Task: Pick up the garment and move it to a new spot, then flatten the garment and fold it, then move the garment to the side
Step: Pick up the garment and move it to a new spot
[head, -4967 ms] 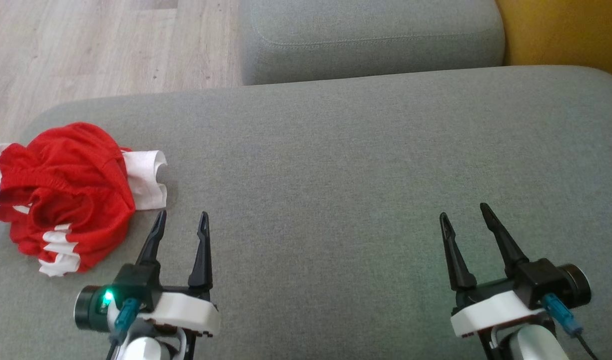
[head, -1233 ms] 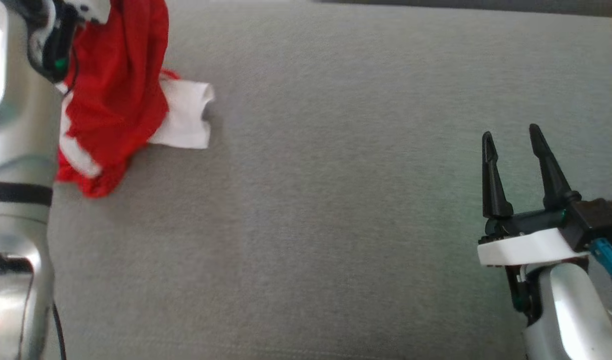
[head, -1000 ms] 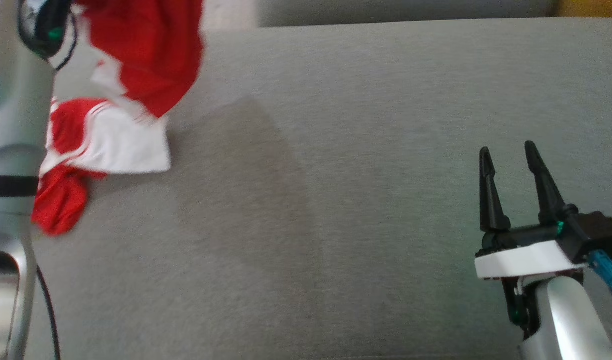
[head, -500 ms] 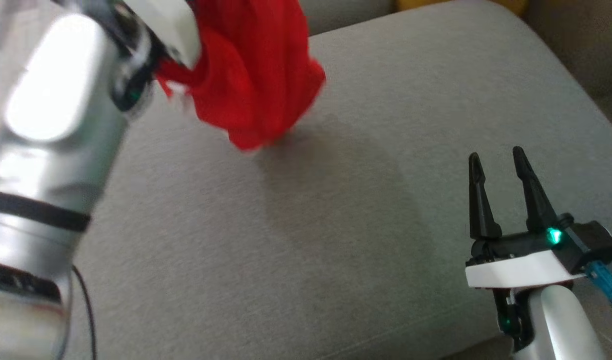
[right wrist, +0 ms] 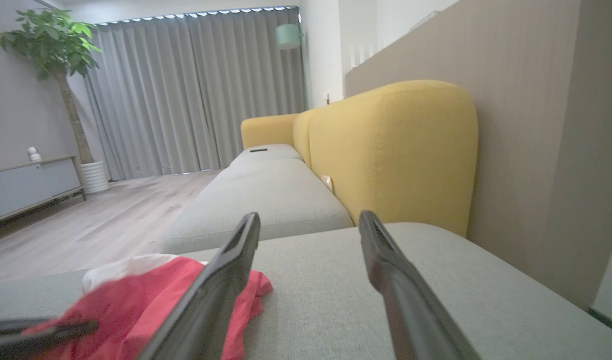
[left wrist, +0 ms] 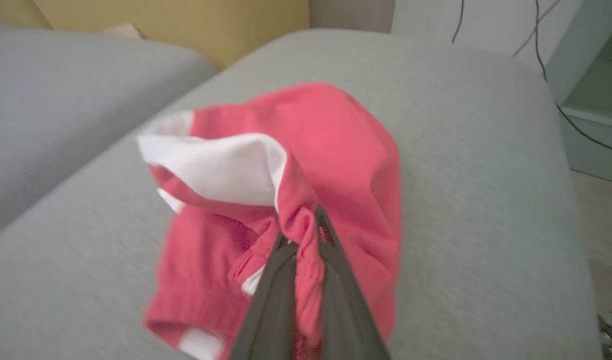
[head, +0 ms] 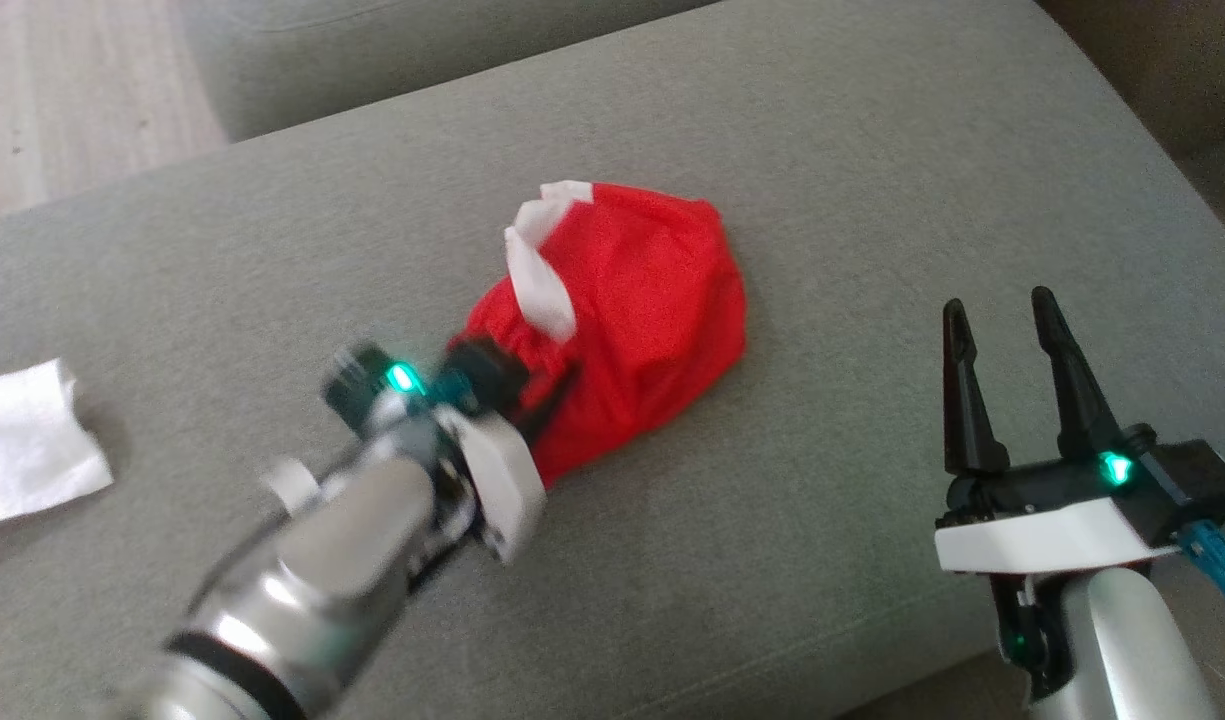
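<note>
**Head view.** The garment (head: 642, 300), red with white trim, lies bunched near the middle of the grey seat cushion (head: 872, 150). Bare fabric surrounds it on every side but the lower left. The cushion rounds off at the upper right and ends along the lower right, where the right gripper (head: 999, 300) hovers well clear of the cloth. Its jaws are spread with nothing between them. The left gripper (head: 552, 395) reaches in from the lower left and its tips are buried in the garment's near end. A white scrap of cloth (head: 22, 440) sits at the left edge, well apart. It may belong to another piece, but too little of it shows to tell. Wooden floor (head: 62, 90) lies beyond the cushion's far left edge, beside a second cushion (head: 372, 50).

**Left wrist view.** This view shows what the head view hides: the two dark fingers are pinched together on a gathered red fold. The rest of the garment spreads beyond and to both sides of the tips, with a white panel turned over on the left. The picture is blurred. Past the cushion's rounded far end are cables (left wrist: 540, 45) and a pale cabinet (left wrist: 595, 100).

**Right wrist view.** The fingers stand wide apart over bare cushion. The garment lies low on the left, partly behind the left-hand finger. Ahead rise a yellow backrest (right wrist: 395, 150), grey curtains (right wrist: 196, 90) and a plant (right wrist: 51, 45).
</note>
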Available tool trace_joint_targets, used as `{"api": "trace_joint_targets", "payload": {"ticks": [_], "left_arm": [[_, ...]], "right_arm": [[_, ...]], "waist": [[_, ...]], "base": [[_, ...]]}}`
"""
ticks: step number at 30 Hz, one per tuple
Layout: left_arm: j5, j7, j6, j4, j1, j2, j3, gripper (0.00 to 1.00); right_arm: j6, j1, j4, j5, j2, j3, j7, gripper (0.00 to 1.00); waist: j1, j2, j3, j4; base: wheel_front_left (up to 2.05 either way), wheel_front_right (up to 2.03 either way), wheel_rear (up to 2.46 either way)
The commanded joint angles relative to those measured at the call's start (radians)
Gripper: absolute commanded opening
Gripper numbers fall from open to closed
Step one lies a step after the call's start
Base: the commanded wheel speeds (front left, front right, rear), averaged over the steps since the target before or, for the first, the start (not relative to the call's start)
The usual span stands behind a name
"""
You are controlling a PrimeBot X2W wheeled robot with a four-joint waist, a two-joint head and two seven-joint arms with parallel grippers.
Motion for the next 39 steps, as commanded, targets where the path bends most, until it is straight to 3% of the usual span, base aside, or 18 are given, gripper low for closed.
{"api": "trace_joint_targets", "payload": {"ticks": [1,3,4,5,19,30,39], "left_arm": [[-0.011,-0.015,0.001,-0.029,-0.034,0.01,0.021,0.0],[-0.009,-0.019,0.001,-0.06,0.007,-0.002,0.02,0.0],[0.001,-0.02,0.002,-0.09,0.027,-0.004,0.034,0.32],[0.016,-0.02,0.01,-0.123,0.05,-0.005,0.053,1.0],[0.172,-0.021,0.233,-0.528,0.518,-0.012,0.496,1.0],[0.305,-0.021,0.234,-0.691,0.773,-0.086,0.791,1.0],[0.403,-0.021,0.191,-0.775,0.853,-0.134,0.863,1.0]], "right_arm": [[0.008,-0.012,-0.031,-0.007,-0.001,0.018,-0.009,1.0],[0.008,-0.003,-0.038,-0.007,-0.001,0.012,-0.009,1.0],[0.008,0.004,-0.041,-0.008,-0.001,0.009,-0.009,1.0],[0.008,0.011,-0.042,-0.009,-0.001,0.009,-0.009,1.0],[0.008,0.124,-0.011,-0.019,0.0,-0.019,-0.009,1.0],[0.008,0.196,-0.005,-0.028,0.0,-0.059,-0.009,1.0],[0.008,0.237,0.01,-0.031,0.0,-0.047,-0.009,1.0]], "waist": [[0.0,-0.0001,-0.007,0.02],[0.0,-0.0001,-0.019,0.045],[0.0,-0.0001,-0.028,0.06],[0.0,-0.0001,-0.036,0.075],[0.0,-0.0001,-0.178,0.255],[0.0,-0.0001,-0.229,0.327],[0.0,-0.0001,-0.236,0.336]], "base": [[0.0,0.0,0.0],[0.0,0.0,0.0],[0.0,0.0,0.0],[0.0,0.0,0.0],[0.0,0.0,0.0],[0.0,0.0,0.0],[0.0,0.0,0.0]]}}
